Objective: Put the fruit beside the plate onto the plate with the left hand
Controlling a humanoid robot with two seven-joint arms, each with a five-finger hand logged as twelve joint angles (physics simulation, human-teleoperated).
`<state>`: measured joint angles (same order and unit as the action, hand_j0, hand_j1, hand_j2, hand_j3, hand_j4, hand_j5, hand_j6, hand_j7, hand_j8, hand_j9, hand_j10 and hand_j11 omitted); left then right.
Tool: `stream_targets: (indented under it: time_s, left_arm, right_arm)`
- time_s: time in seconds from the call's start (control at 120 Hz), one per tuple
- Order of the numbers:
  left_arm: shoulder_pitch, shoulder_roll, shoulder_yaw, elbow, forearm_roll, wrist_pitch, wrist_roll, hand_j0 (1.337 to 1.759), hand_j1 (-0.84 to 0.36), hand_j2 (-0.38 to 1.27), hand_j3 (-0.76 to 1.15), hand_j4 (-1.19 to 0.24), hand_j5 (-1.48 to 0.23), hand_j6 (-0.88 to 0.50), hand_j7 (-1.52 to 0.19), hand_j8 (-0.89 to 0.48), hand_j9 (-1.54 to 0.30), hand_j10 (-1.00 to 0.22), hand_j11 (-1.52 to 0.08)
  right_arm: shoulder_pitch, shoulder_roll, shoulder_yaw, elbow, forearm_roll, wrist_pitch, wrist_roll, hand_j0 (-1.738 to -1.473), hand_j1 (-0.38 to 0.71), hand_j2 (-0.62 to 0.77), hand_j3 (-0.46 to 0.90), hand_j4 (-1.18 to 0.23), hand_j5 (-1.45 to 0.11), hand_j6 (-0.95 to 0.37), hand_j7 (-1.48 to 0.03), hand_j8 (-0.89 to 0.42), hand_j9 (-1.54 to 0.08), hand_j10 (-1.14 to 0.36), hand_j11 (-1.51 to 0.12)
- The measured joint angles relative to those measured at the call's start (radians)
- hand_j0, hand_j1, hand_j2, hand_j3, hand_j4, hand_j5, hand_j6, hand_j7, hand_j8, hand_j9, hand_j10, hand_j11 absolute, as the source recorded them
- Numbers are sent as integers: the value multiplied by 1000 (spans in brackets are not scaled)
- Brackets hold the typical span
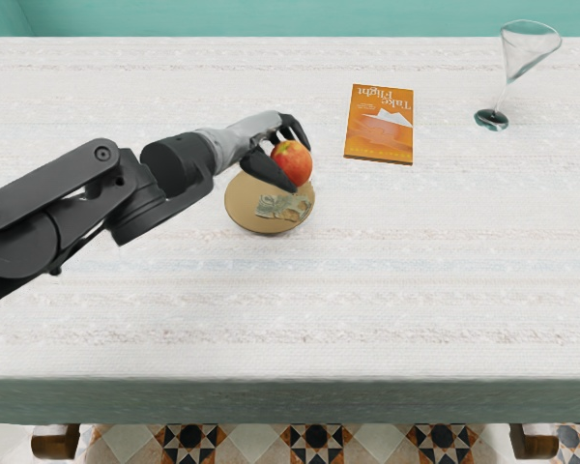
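A red and yellow apple (292, 161) is gripped in the robot's left hand (269, 147), dark fingers (295, 127) curled over its top and the thumb wrapped under its near side. The apple sits at the far edge of a round tan plate (242, 207), over its rim. It is not clear whether the fruit touches the plate or is held just above it. The plate has a pale greenish picture in its middle and lies on a wide white desk (367, 290), a little left of centre.

The left arm, grey at the wrist and black at the bulky joints, reaches in from the left edge at a slant up to the plate.

To the right of the apple, apart from the plate, an orange book (379, 123) lies flat. Far off at the desk's back right corner stands a clear stemmed glass (524, 60), leaning to one side.
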<state>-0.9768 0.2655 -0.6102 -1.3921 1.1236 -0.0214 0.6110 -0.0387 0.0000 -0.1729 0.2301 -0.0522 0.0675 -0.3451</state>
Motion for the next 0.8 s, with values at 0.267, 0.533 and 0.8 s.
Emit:
stream_targets:
  time_s: [0.267, 0.533, 0.8]
  left_arm:
    - [-24, -48, 4, 196, 9, -14, 3, 1641, -345, 290, 0, -433, -1243, -186, -1195, -239, -1173, -813, -1167]
    - [-40, -62, 1, 228, 3, -14, 0, 1650, -195, 181, 0, -469, -842, -224, -825, -259, -803, -594, -793]
    - [-46, -59, 0, 228, 2, -14, 0, 1656, -56, 94, 0, -346, -508, -274, -504, -287, -498, -377, -495]
  right_arm:
    - [6, 0, 1, 0, 0, 0, 0, -1658, -349, 0, 0, 0, 0, 1, 0, 1, 0, 1, 0]
    - [8, 0, 1, 1, 0, 0, 0, -1658, -349, 0, 0, 0, 0, 1, 0, 0, 0, 0, 0]
    - [8, 0, 1, 1, 0, 0, 0, -1658, -349, 0, 0, 0, 0, 1, 0, 0, 0, 0, 0]
